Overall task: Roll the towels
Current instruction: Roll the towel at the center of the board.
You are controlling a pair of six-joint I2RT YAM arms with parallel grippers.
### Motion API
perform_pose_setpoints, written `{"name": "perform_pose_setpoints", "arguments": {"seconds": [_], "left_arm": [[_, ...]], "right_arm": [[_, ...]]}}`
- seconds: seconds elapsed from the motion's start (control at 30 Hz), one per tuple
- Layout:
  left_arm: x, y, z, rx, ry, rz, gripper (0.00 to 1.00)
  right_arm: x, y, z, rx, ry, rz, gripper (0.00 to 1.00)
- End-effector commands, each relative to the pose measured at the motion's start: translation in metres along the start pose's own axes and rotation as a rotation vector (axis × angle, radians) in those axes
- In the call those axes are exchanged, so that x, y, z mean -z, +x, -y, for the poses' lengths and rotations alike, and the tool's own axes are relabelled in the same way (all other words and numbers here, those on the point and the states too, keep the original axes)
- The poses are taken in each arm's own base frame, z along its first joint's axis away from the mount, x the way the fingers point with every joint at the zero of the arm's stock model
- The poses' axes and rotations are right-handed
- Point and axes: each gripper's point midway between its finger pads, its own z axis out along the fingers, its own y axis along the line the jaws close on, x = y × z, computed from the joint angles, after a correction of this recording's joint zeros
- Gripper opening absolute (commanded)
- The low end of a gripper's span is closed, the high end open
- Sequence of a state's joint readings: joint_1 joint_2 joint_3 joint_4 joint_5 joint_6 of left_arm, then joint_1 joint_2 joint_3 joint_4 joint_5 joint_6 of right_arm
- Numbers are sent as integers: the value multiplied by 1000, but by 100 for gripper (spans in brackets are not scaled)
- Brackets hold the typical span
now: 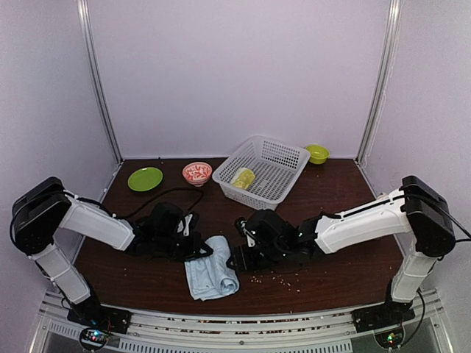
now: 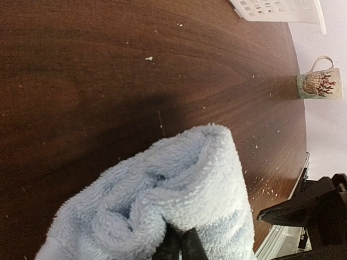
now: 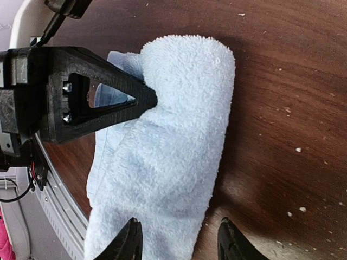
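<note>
The pale blue towel [image 1: 212, 276] lies partly rolled on the dark table between my two arms. My left gripper [image 2: 181, 246] is shut on a fold of its far end, with the cloth bunched over the fingertips. In the right wrist view that gripper's black finger [image 3: 97, 100] presses into the towel [image 3: 173, 146] from the left. My right gripper [image 3: 179, 241] is open, its two tips straddling one side of the towel's other end. The pale yellow towel [image 1: 243, 177] sits as a small roll inside the white mesh basket [image 1: 283, 158].
A green plate [image 1: 145, 179] and a red patterned bowl [image 1: 196, 173] stand at the back left, and a small green bowl [image 1: 317, 153] at the back right. A printed mug [image 2: 320, 84] stands near the table's edge. Crumbs dot the wood by the towel.
</note>
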State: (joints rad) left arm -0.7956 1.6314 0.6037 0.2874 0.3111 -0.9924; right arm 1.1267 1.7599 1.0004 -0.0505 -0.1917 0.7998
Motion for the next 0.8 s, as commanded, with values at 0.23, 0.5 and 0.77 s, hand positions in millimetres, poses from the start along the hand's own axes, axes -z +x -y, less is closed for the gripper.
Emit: {"name": "perform_pose_setpoints", "arguments": {"seconds": [0.23,0.5,0.77], "left_arm": [[8,26,-38,17,-125,-59,0],[48,23,-16,-35,-107,-33,30],[79,-3,21,-75,-36,70,33]], "right_arm": [[-25,9,-44,64,-57,-70,40],[-46,33,-24,118,89,-163,42],[-57,40,-29,148,95,-191,45]]}}
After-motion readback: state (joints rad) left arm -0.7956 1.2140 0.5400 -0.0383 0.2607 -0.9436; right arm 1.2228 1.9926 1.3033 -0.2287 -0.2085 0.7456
